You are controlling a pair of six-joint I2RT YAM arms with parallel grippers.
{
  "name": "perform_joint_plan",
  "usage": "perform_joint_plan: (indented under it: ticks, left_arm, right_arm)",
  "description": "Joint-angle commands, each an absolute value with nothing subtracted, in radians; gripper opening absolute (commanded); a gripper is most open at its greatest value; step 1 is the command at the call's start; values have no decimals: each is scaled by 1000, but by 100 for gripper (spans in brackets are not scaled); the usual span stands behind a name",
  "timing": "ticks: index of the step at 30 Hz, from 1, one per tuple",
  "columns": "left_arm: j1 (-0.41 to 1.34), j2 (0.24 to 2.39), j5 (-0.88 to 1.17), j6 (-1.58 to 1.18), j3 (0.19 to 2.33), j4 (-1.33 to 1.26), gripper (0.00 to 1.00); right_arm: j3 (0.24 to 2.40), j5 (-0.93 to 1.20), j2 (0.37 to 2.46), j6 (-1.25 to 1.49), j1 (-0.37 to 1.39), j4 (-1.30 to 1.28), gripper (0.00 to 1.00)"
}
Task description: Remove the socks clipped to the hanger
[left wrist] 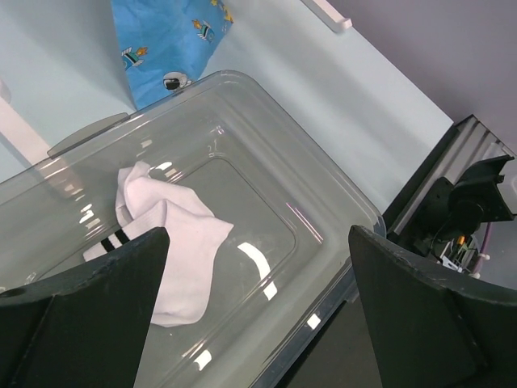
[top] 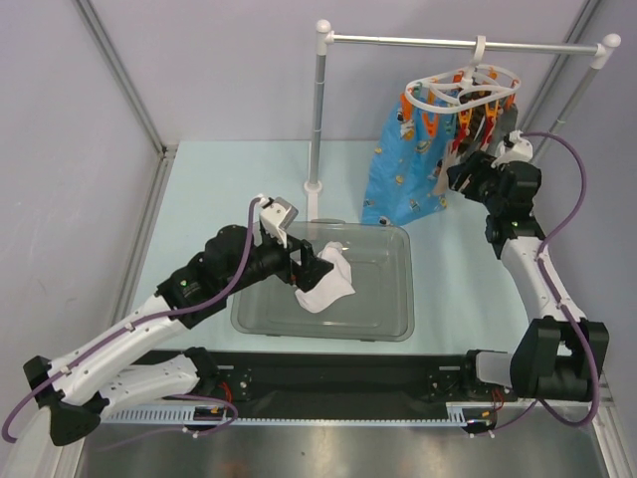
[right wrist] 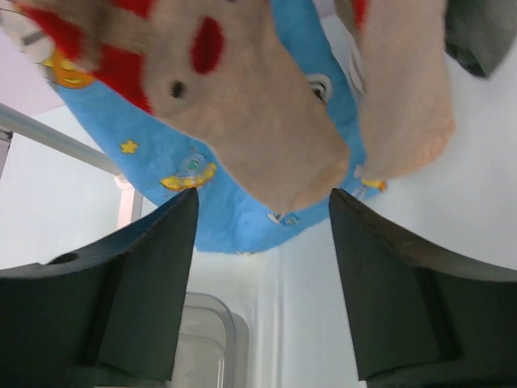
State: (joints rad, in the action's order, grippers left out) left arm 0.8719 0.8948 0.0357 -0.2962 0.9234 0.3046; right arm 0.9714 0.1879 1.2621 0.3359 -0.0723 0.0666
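The white oval hanger (top: 463,88) with orange pegs hangs from the rail. A bright blue cartoon cloth (top: 403,174) and darker socks hang from it. My right gripper (top: 456,174) is open just below them. In the right wrist view it (right wrist: 262,198) has a beige-and-red sock (right wrist: 266,121) right above its jaws, the blue cloth (right wrist: 234,226) behind it and a second beige sock (right wrist: 404,105) to the right. My left gripper (top: 304,267) is open and empty over the clear bin (top: 398,319). A white sock (left wrist: 174,242) with black stripes lies in the bin, by the left finger (left wrist: 105,283).
The white-and-metal rail stand (top: 318,110) stands behind the bin, its post just beyond the bin's far edge. The bin rim (left wrist: 339,202) and the blue cloth's tip (left wrist: 161,40) show in the left wrist view. Grey walls close in the table at the back and sides.
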Motion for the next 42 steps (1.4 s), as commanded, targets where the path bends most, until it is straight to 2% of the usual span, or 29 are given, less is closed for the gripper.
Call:
perform_joint_plan:
  ticks: [1, 4, 6, 9, 15, 21, 24, 25, 30, 37, 42]
  left_arm:
    - [865, 888, 71, -282, 914, 262, 98]
    - [865, 887, 74, -278, 911, 259, 99]
    - [865, 882, 71, -276, 911, 264, 99]
    - [865, 874, 66, -275, 911, 267, 99]
    - [865, 870, 69, -285, 908, 258, 99]
    - [865, 890, 106, -308, 905, 221, 98]
    - [865, 897, 97, -313, 870, 175, 97]
    - [865, 906, 62, -319, 864, 169, 96]
    - [865, 975, 31, -370, 880, 92, 89]
    - [867, 1126, 15, -377, 937, -104, 86]
    - [868, 1279, 40, -252, 998, -247, 90]
  right_arm:
    - [986, 141, 1285, 288, -19, 296, 72]
    - [1005, 59, 1330, 259, 41, 290, 80]
    - [1006, -56, 1356, 227, 77, 288, 81]
    - [988, -144, 1379, 216, 83, 334, 81]
    - [977, -161, 1423, 212, 72, 391, 77]
    - [980, -84, 1491, 222, 55, 446, 63]
    - [977, -75, 1491, 229, 55, 445, 43]
    - [974, -68, 1485, 233, 52, 436, 31]
    - [986, -23, 1384, 277, 55, 301, 0]
    - [1048, 73, 1241, 370, 67, 29, 0]
    - [1088, 204, 1178, 411, 61, -124, 0]
